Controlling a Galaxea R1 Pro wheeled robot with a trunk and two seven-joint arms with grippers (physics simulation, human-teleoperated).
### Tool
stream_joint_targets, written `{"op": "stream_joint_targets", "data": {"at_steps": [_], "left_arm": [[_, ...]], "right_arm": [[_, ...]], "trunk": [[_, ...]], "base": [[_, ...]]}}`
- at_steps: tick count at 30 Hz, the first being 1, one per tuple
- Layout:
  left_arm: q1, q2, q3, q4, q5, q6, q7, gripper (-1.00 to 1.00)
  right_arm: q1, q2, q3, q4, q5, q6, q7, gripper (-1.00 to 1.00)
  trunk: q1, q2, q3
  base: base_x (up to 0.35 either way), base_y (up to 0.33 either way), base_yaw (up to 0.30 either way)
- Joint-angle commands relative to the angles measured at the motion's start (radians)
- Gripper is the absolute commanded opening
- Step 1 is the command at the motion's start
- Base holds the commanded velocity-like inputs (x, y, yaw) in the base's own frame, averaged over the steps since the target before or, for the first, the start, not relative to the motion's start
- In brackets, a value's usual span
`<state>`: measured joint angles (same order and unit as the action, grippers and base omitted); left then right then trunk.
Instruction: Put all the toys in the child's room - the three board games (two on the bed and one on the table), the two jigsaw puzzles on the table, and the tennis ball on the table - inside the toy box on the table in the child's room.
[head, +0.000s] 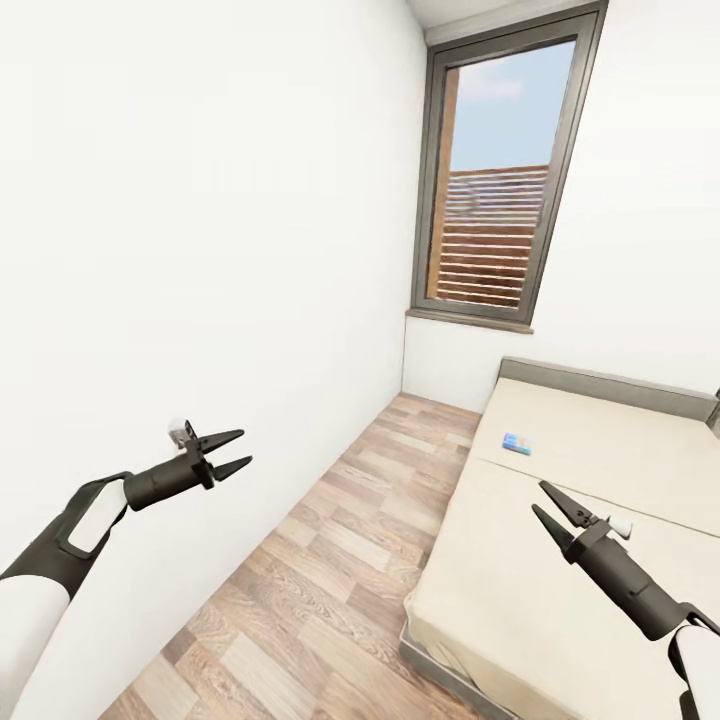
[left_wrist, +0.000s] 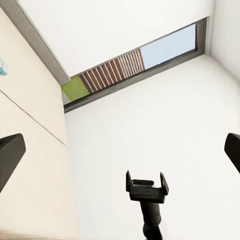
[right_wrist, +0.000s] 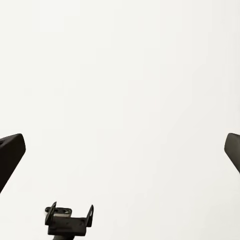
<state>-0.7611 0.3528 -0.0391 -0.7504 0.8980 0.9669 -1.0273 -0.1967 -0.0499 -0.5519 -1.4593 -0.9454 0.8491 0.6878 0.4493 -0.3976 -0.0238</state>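
The small blue board game (head: 517, 443) lies flat on the bed (head: 600, 560), on the beige mattress near the headboard (head: 610, 385) end. From the right gripper (head: 553, 511) it sits ahead and a little toward the robot's left, lower than the fingertips, with open mattress between the two. From the left gripper (head: 232, 452) it is well apart, off to that gripper's right across the wood floor (head: 320, 580), so the right arm is clearly the nearer one for a reach. The box's long side seems to run roughly across the mattress, along the headboard's direction, though it is too small to be sure. Any lettering on it is too small to read; only blue with paler patches shows. In the left wrist view a sliver of the same box (left_wrist: 3, 66) appears at the mattress edge.

Both grippers hang in the air with their fingers spread apart and nothing between them; the right fingers point forward and upward over the bed, the left ones to the right, away from the white wall (head: 200, 220). Beyond the bed a tall dark-framed window (head: 500, 170) shows sky and a slatted fence
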Motion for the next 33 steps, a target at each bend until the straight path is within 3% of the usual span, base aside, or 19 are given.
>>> {"op": "stream_joint_targets", "data": {"at_steps": [1,5,18,24,27,30,33], "left_arm": [[-0.001,0.000,-0.006,0.001,0.004,0.004,0.000,1.00],[-0.001,-0.005,-0.012,0.002,0.004,0.004,0.006,1.00],[-0.004,-0.010,-0.014,-0.002,0.004,0.006,0.015,1.00],[-0.011,-0.003,-0.017,-0.023,-0.002,0.012,0.016,1.00],[-0.013,0.006,-0.019,-0.030,-0.047,0.012,0.026,1.00],[-0.013,0.032,-0.015,-0.032,-0.144,0.010,0.031,1.00],[-0.012,0.045,-0.012,-0.031,-0.198,0.008,0.032,1.00]], "right_arm": [[-0.001,0.000,-0.001,0.000,-0.001,0.006,0.002,1.00],[-0.001,-0.002,-0.004,0.004,-0.002,0.005,0.002,1.00],[-0.001,-0.004,-0.075,0.051,-0.010,0.011,0.004,1.00],[-0.001,-0.010,-0.094,0.124,-0.010,0.008,0.005,1.00],[-0.001,-0.014,-0.118,0.188,-0.008,0.007,0.005,1.00],[-0.001,-0.015,-0.145,0.243,-0.004,0.008,0.005,1.00],[0.000,-0.015,-0.154,0.256,-0.002,0.009,0.006,1.00]], "trunk": [[0.001,-0.002,-0.002],[0.001,-0.002,-0.002],[0.001,-0.002,-0.007],[0.001,-0.002,-0.009],[0.001,-0.002,-0.010],[0.001,-0.002,-0.011],[0.001,-0.002,-0.012]], "base": [[0.000,0.000,-0.004],[0.000,0.000,-0.034],[0.000,0.000,-0.166],[0.000,0.000,-0.236],[0.000,0.000,-0.242],[0.000,0.000,-0.245],[0.000,0.000,-0.248]]}}
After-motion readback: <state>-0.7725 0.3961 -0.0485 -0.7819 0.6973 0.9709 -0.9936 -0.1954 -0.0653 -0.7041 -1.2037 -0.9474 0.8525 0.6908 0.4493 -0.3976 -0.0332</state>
